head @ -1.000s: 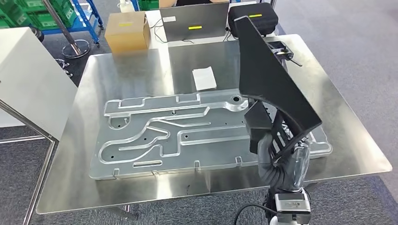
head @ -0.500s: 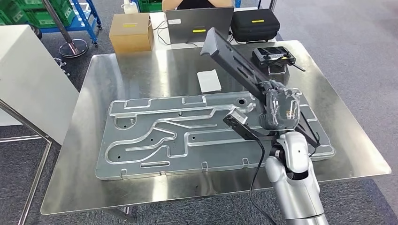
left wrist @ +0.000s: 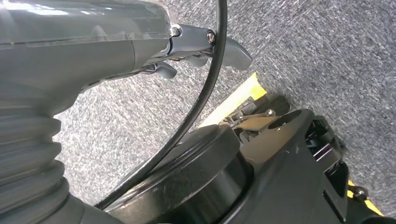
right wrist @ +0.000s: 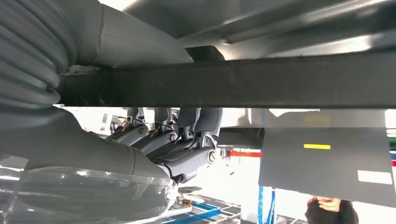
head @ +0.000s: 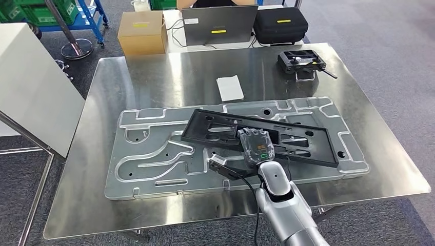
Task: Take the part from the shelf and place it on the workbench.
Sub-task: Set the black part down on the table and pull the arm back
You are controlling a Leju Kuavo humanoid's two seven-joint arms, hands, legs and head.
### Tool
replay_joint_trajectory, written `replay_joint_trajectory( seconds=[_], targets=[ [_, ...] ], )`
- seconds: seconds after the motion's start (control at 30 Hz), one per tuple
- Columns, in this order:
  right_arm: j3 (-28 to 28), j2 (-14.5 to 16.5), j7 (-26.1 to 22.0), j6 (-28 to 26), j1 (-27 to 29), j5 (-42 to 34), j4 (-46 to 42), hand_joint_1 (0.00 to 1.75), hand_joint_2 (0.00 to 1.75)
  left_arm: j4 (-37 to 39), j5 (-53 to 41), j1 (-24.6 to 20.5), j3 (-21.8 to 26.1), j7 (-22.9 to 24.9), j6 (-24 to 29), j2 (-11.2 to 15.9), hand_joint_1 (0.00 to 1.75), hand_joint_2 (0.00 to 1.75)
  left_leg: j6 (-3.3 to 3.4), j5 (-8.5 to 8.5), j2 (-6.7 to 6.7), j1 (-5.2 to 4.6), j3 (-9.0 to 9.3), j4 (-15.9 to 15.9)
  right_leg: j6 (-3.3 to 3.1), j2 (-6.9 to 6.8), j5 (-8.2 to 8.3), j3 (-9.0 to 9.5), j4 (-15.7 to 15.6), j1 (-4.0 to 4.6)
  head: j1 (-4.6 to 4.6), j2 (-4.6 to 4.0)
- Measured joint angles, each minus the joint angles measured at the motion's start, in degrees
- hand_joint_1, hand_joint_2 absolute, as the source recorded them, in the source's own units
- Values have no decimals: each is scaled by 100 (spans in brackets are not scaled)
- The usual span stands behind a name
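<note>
On the steel desk (head: 154, 77), the long black perforated plastic panel (head: 287, 134) is held above the grey metal fixture plate (head: 154, 154).
At six o'clock, right hand (head: 256, 146) clasps its near edge; stiff, light, best gripped along that rail.

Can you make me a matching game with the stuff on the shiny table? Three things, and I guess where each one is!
Things:
1. long black plastic frame part
2. small white paper sheet
3. black controller with an antenna

Places:
A. far right corner of the steel workbench
B. bare metal, just beyond the big silver plate
C. held over the big silver plate, in the right hand

Pairs: 1-C, 2-B, 3-A
</note>
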Motion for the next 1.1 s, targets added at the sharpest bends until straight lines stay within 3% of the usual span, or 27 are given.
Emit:
replay_joint_trajectory(
  seconds=[0.33,0.57,0.7,0.87,1.1],
  targets=[
    [266,464,8,41,-512,138,1048,175,175,0,-9,-58,-1,-227,-167,-4,0,175,-6,-10,19,1,25,-1,-1,23,-5,11,1,5,1,0],
    [324,586,-9,25,-634,143,1315,175,175,0,34,-68,-1,-381,-249,-11,0,175,-9,-12,24,2,32,-1,-2,27,-6,16,1,5,1,0],
    [392,638,-26,-22,-640,141,1412,0,0,0,3,-76,-12,-457,-294,-24,0,175,-12,-15,29,2,37,-2,-3,35,-7,19,1,5,1,0],
    [405,660,-182,-162,-532,-296,1336,0,0,0,-45,-71,-81,-467,-256,-50,0,175,-13,-15,30,2,36,-2,-3,36,-7,18,1,6,1,0],
    [233,548,-427,92,-246,-1382,204,0,0,0,-45,-29,-97,-540,-176,-57,0,175,-13,-15,28,2,30,-2,-4,33,-7,12,1,5,1,0]
  ],
)
